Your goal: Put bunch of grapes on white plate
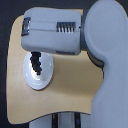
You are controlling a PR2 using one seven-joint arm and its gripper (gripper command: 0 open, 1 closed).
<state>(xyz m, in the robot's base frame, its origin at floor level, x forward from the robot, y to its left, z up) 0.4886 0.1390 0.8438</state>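
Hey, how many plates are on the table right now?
1. The white plate sits near the table's edge on the exterior view's left, with the bunch of grapes over it. The arm may hide others.

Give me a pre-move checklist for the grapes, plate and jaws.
1. Bunch of grapes is over the white plate: ok.
2. Grapes fully inside the rim: cannot tell; the arm hides the upper end.
3. Plate sits flat on the wooden table: ok.
4. Jaws open or shut: cannot tell; the gripper's fingers are hidden.
5. Grapes released: cannot tell.
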